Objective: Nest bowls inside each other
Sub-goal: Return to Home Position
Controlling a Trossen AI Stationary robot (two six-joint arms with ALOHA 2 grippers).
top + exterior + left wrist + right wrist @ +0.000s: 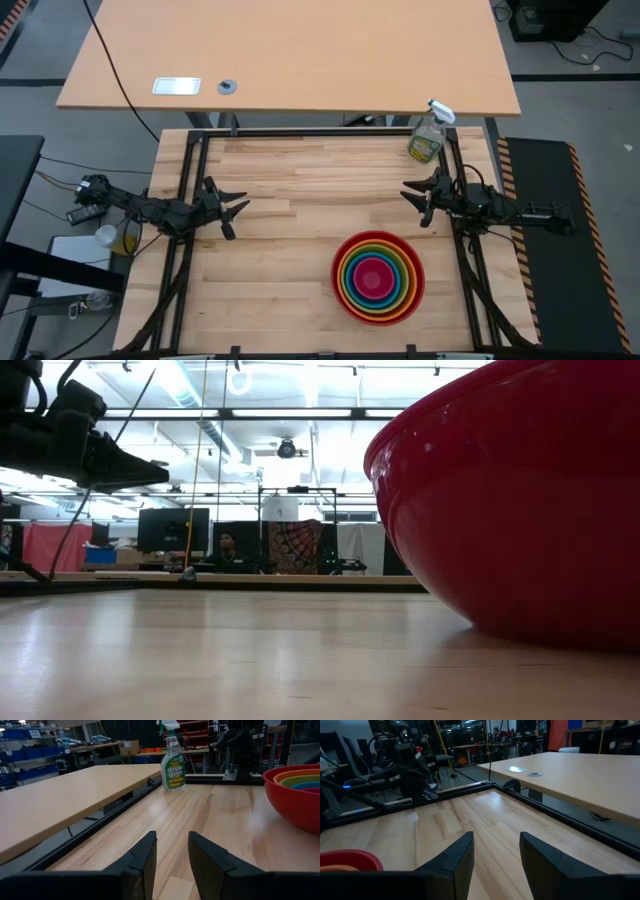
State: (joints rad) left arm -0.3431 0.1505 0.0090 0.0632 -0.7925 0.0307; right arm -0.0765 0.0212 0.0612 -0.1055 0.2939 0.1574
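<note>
The bowls [378, 277] sit nested in one stack on the table's near right part: red outermost, then orange, lime green, blue, and pink [372, 277] at the centre. The red bowl [520, 500] rests by its base on the wood, and its rim [295, 785] shows in the left wrist view. My left gripper [240, 210] hovers at the table's left edge, open, level, pointing right, nothing between its fingers [172, 855]. My right gripper [408, 192] hovers at the right edge, open, pointing left, also empty [496, 855].
A clear spray bottle [428, 138] with green label stands at the table's far right corner. A black metal frame [300, 133] borders the table. A second, lighter table [290, 55] lies beyond the far edge. Bare wood spans the middle between the grippers.
</note>
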